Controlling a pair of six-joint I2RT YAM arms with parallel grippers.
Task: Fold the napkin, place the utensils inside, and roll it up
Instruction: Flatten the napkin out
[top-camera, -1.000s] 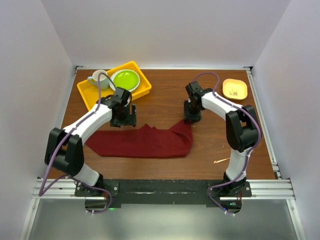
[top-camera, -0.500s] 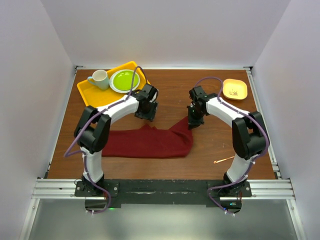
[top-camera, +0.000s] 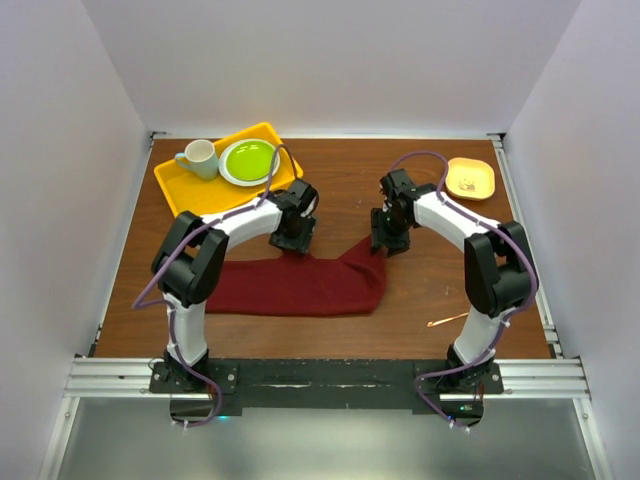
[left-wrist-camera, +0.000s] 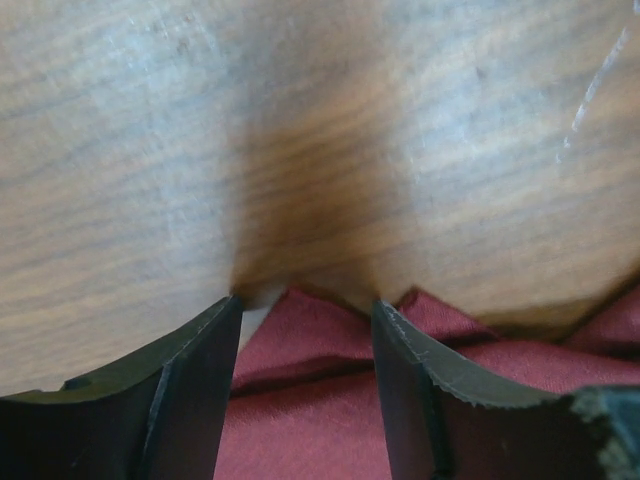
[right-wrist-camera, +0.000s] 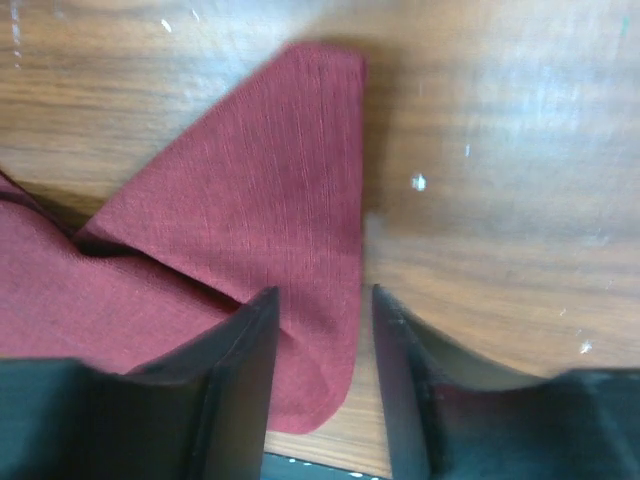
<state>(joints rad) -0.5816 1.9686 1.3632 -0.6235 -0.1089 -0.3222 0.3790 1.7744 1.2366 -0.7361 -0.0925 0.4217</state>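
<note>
The maroon napkin (top-camera: 300, 285) lies crumpled in a long band across the table's middle, with a raised peak at its back edge and a flap pointing back at its right end. My left gripper (top-camera: 293, 243) is open, low over the back peak; in the left wrist view the napkin (left-wrist-camera: 310, 400) shows between its fingers (left-wrist-camera: 200, 380), gripper (left-wrist-camera: 307, 303). My right gripper (top-camera: 382, 245) is open over the right flap; in the right wrist view the gripper (right-wrist-camera: 320, 295) straddles the napkin's (right-wrist-camera: 260, 210) right edge. The copper fork (top-camera: 447, 320) lies at the near right.
A yellow tray (top-camera: 190, 190) at the back left holds a green plate (top-camera: 249, 160) and a pale cup (top-camera: 200, 158). A small yellow dish (top-camera: 469, 178) sits at the back right. White walls close in the table on three sides.
My left arm swung right from beside the tray to the napkin's back peak and dropped onto it. My right gripper shifted only slightly at the right flap.
</note>
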